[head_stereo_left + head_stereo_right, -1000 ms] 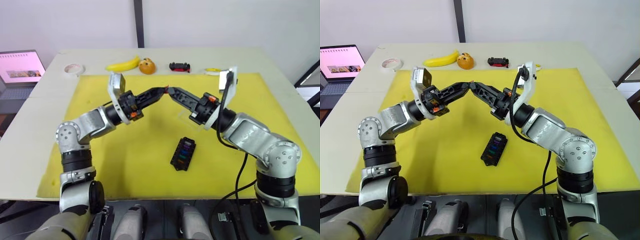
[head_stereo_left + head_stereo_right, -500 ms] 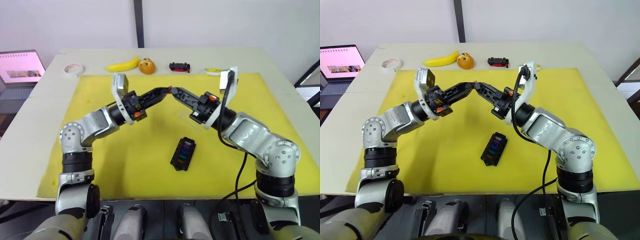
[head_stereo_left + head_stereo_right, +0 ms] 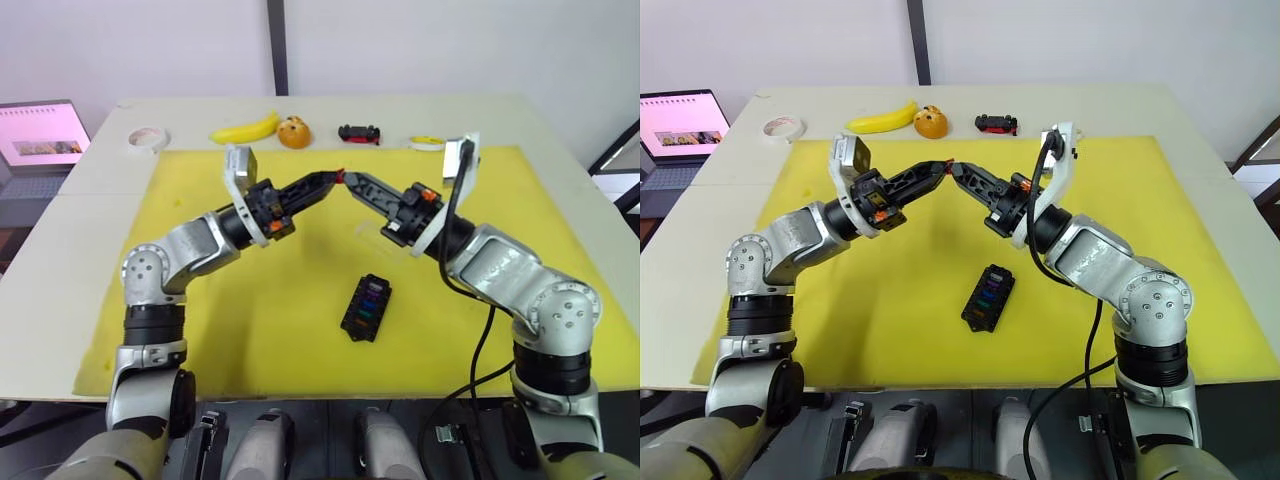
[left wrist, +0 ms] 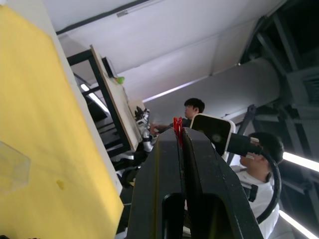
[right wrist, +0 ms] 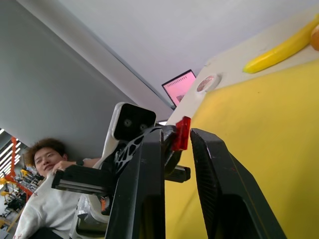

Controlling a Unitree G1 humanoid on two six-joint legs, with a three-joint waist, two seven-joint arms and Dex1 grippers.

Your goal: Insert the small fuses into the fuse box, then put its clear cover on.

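Observation:
Above the yellow mat [image 3: 250,330] my two grippers meet tip to tip. The left gripper [image 3: 336,179] is shut on a small red fuse [image 4: 177,128], which sticks out at its fingertips. My right gripper [image 3: 351,181] is open, and the red fuse [image 5: 182,133] sits in the gap between its two fingers [image 5: 149,164]. The black fuse box [image 3: 366,307] lies on the mat below them, with several coloured fuses [image 3: 370,299] in its slots. The clear cover [image 4: 12,167] lies flat on the mat under the right arm.
Along the table's far edge lie a banana [image 3: 246,129], an orange toy [image 3: 293,132], a small black-and-red toy car [image 3: 359,132], a roll of tape [image 3: 146,138] and a yellow tape [image 3: 427,143]. A laptop [image 3: 40,133] stands at the far left. People show in the wrist views.
Both gripper tips have shifted slightly to the right and stayed together. The left arm has barely moved. The fuse box has not moved.

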